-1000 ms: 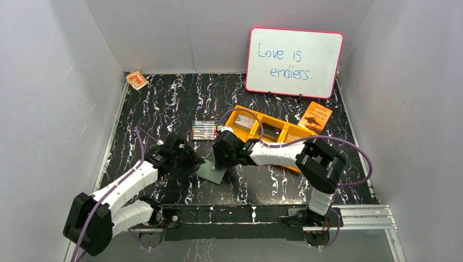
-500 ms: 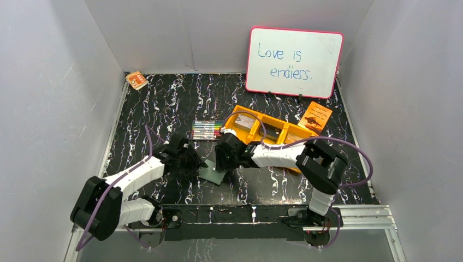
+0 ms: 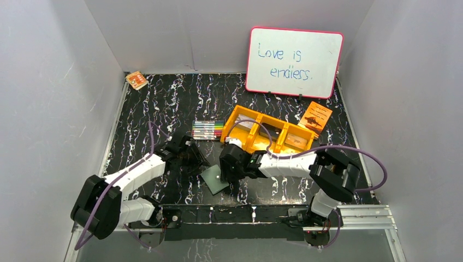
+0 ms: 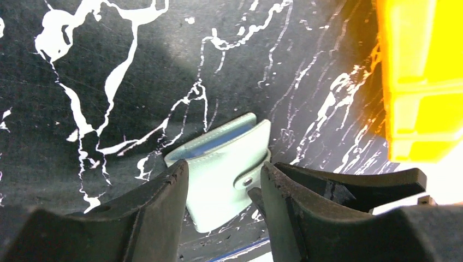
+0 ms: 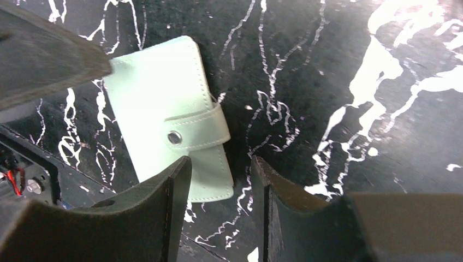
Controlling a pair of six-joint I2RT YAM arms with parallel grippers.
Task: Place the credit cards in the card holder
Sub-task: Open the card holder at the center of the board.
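The card holder, pale grey-green and snapped shut by its tab, lies flat on the black marbled table near the front edge. It also shows in the left wrist view and in the right wrist view. My left gripper is open just left of and behind it, and its jaws frame it without touching. My right gripper is open at its right edge and is empty. A whitish credit card and a tan one lie in the orange bin.
A row of markers lies left of the bin. A whiteboard leans on the back wall, with an orange booklet below it. An orange-and-white packet sits at the far left corner. The metal front rail is close to the wallet.
The card holder has slid toward the front edge and turned. My right gripper has moved nearer with it. My left gripper has barely moved and stays beside the wallet.
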